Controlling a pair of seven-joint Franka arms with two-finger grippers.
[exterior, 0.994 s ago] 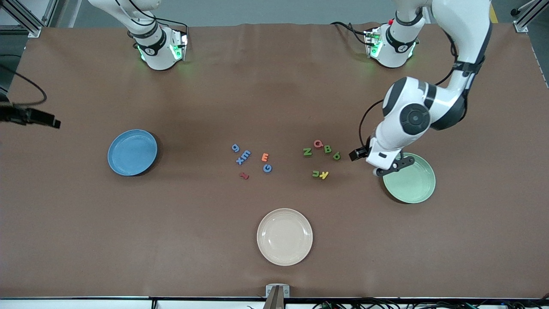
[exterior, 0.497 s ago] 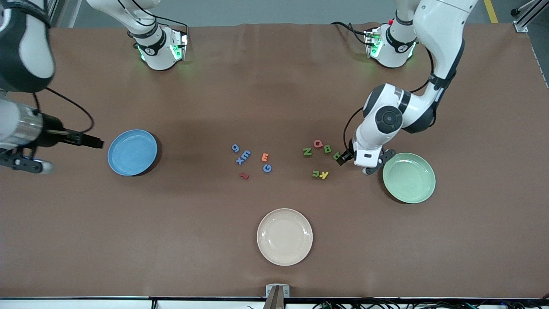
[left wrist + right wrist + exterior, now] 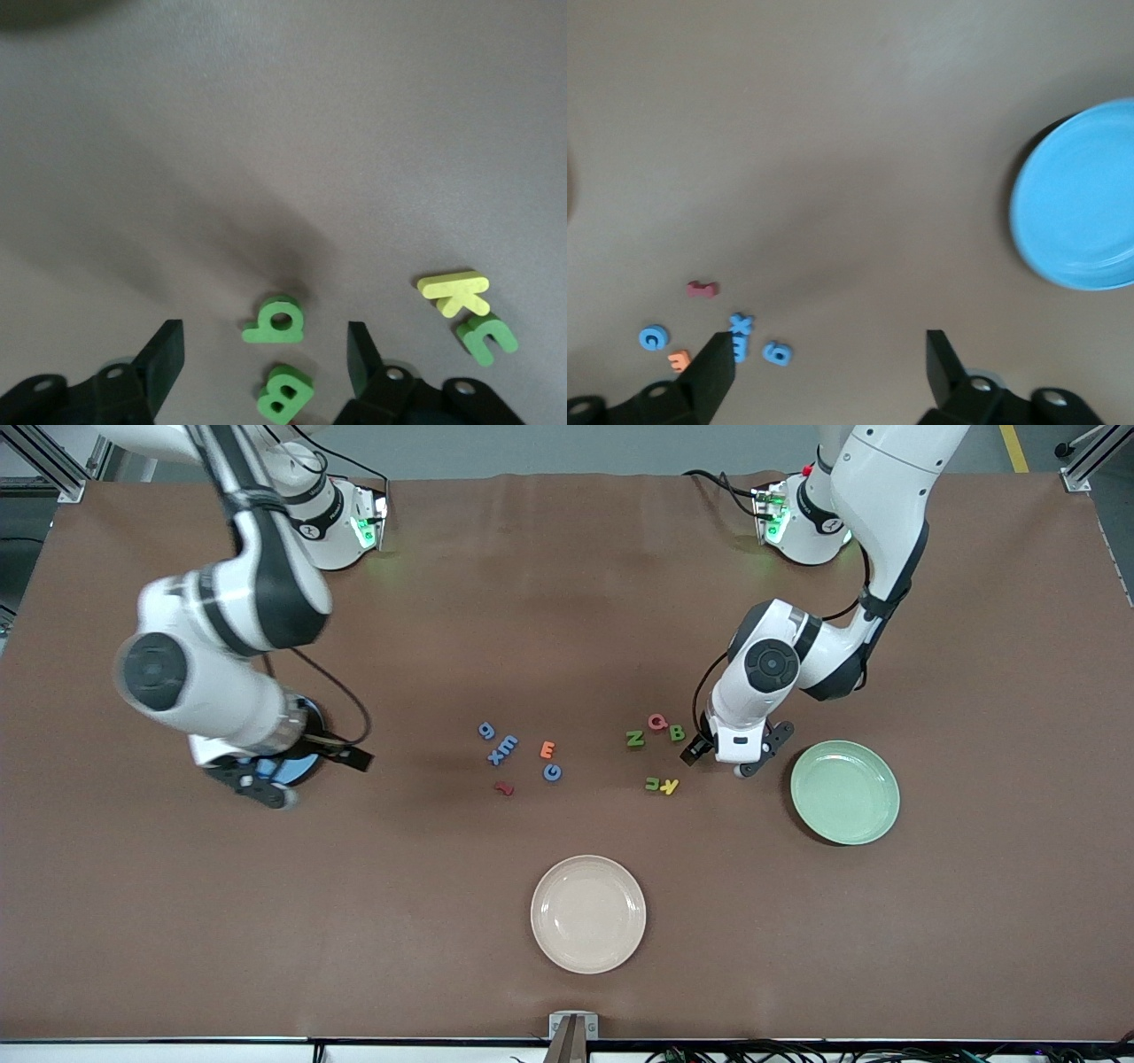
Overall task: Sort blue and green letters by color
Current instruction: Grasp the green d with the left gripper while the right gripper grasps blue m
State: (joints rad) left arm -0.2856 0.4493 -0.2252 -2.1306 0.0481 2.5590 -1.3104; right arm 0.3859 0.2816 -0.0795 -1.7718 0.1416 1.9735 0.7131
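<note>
Three round plates sit on the brown bench: a green plate toward the left arm's end, a blue plate toward the right arm's end, and a cream plate near the front edge; the green and cream plates hold nothing.

The left hand hangs spread wide, holding nothing, over the flat foam green b, beside the green B.

The right hand, wide open and empty, hovers over bare bench between the blue plate and the blue letters.

Blue letters g, m, x and G cluster mid-bench; green N and u lie nearby.
</note>
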